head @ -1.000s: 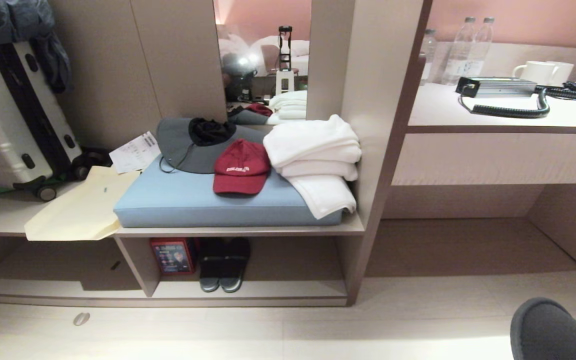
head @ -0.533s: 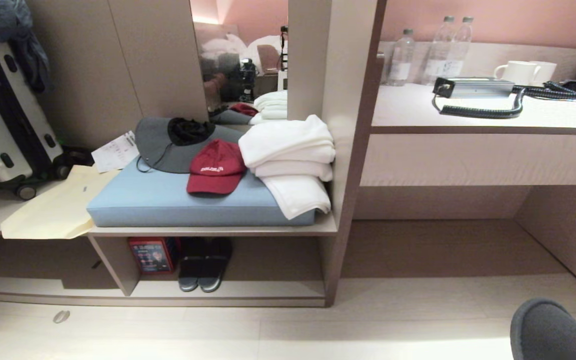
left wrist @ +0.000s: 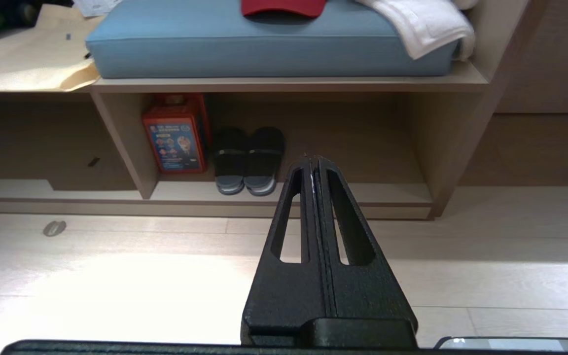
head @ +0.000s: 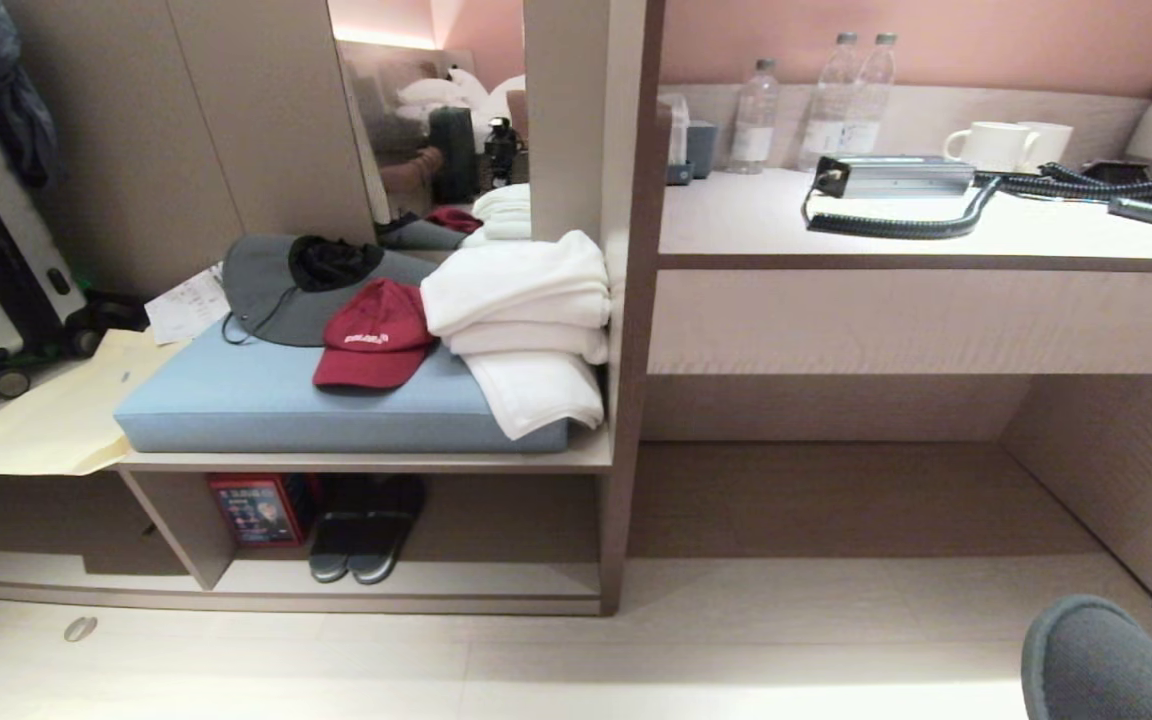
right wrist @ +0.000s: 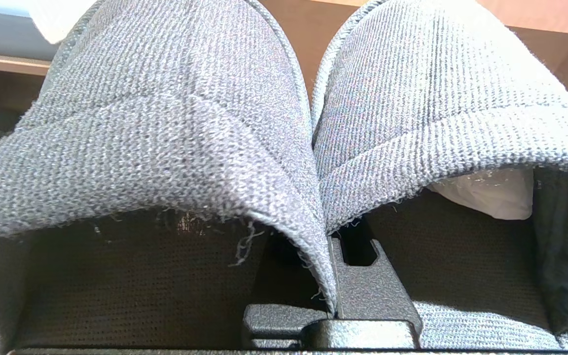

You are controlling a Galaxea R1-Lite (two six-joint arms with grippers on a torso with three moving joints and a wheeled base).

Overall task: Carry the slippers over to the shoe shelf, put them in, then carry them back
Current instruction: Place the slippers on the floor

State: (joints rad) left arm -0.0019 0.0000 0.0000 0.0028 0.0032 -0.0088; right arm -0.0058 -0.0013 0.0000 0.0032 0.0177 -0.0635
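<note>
My right gripper (right wrist: pixel 336 246) is clamped on the slippers (right wrist: pixel 165 123), pinching the two inner edges together between closed jaws, so the pair hangs side by side in front of my wrist. In the head view their grey toes (head: pixel 1106 660) show at the lower right corner, off the floor and well apart from the shelf (head: pixel 496 578).

My left gripper (left wrist: pixel 312 162) is closed on nothing and points toward the shelf's right-hand cubby.

Over the last second the whole head view has slid: the shelf, the cushion (head: pixel 336 400) above it and the desk (head: pixel 886 225) all sit further left in the picture than they did, while the slippers keep the same corner. That is my camera moving with my base, not the furniture, and my grip has not altered.

The cubby already holds a blacker pair (head: pixel 366 530) beside a red box (head: pixel 258 510), with bare board to their right. The desk alcove (head: pixel 836 500) now fills the middle of my view, and it is not the target.

I judge I am in the carrying stage: nothing is put in yet. With the shelf now lying off to my left, I will likely need to square up to the free part of the cubby before lowering the pair.
</note>
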